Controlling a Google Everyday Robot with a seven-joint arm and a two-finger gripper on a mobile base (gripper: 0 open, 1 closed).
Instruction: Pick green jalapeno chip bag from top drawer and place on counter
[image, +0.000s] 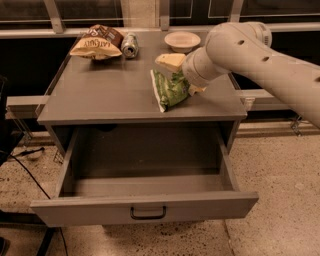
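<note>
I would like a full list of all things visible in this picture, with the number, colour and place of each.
green chip bag: one, green with a white end, on the counter, right of the middle
brown chip bag: one, brown and tan, back left of the counter
can: one, silver, beside the brown chip bag
bowl: one, white, back of the counter
counter: one, grey, top of the cabinet
drawer: one, grey, pulled open below the counter
handle: one, dark, middle of the drawer front
gripper: one, cream, at the green chip bag
arm: one, white, reaching in from the right
</note>
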